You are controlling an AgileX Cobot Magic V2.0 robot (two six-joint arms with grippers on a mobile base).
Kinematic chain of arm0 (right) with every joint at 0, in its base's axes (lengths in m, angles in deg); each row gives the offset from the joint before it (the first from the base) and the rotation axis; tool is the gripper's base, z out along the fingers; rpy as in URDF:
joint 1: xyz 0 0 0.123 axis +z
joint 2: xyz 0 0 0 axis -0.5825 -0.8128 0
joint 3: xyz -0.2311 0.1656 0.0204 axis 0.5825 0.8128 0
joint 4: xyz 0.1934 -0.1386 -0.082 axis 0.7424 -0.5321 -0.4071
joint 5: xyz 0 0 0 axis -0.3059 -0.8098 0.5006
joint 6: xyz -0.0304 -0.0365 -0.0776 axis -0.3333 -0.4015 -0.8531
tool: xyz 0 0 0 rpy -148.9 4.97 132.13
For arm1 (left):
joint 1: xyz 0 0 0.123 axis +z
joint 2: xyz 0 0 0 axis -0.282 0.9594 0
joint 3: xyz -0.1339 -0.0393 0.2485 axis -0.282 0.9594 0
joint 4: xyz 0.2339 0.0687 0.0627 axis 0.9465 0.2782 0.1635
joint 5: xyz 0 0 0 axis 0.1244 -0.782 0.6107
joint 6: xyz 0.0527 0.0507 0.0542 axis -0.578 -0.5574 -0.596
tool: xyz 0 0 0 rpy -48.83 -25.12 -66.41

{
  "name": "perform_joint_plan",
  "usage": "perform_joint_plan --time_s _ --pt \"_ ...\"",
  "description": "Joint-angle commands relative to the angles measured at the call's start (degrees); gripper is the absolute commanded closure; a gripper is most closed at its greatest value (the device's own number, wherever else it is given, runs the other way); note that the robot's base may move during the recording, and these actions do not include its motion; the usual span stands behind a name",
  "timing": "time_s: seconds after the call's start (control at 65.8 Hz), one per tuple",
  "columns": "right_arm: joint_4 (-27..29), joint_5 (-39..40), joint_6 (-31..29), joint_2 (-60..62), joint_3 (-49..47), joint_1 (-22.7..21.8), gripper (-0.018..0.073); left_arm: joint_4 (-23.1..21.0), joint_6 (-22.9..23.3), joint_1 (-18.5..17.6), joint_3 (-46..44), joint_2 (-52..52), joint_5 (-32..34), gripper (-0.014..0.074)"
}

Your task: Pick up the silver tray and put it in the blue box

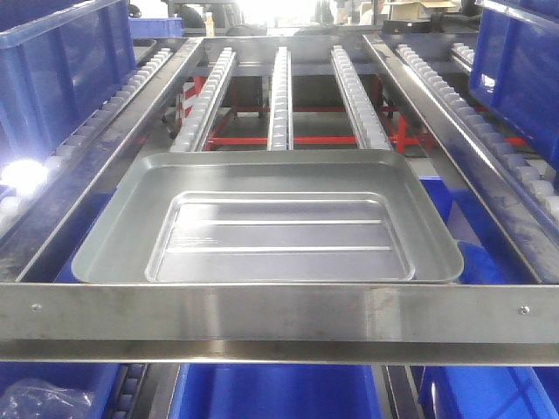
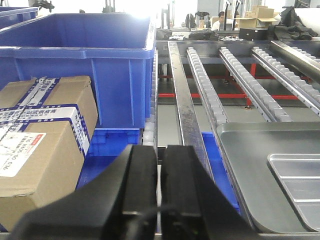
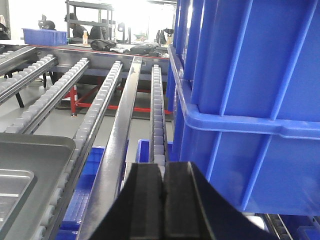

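The silver tray [image 1: 271, 218] lies flat on the roller tracks [image 1: 279, 87], just behind the steel front rail [image 1: 279, 319]. It looks thin, stiff, light and slick. Its raised sloping rim at the left or right edge seems the best place to pinch. The left gripper [image 2: 160, 152] and right gripper [image 3: 163, 170] are both closed, holding nothing, apart from the tray. A blue box [image 2: 90, 65] stands left, another blue crate [image 3: 250, 100] right.
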Motion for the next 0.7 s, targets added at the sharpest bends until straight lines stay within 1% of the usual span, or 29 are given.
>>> perform_joint_plan --time_s 0.0,0.471,0.608,0.684 --pt "0.1 5.1 -0.4 1.1 -1.1 -0.2 0.0511 -0.3 0.0 -0.4 0.9 -0.6 4.8 0.0582" --pt "0.1 5.1 -0.4 1.1 -1.1 -0.2 0.0511 -0.5 0.0 -0.4 0.9 -0.6 4.8 0.0582" --pt "0.1 7.8 -0.4 1.1 -1.1 -0.2 0.0511 -0.5 0.0 -0.4 0.9 -0.6 4.8 0.0582" --pt "0.1 7.9 -0.4 1.1 -1.1 -0.2 0.0511 -0.5 0.0 -0.4 0.9 -0.6 4.8 0.0582"
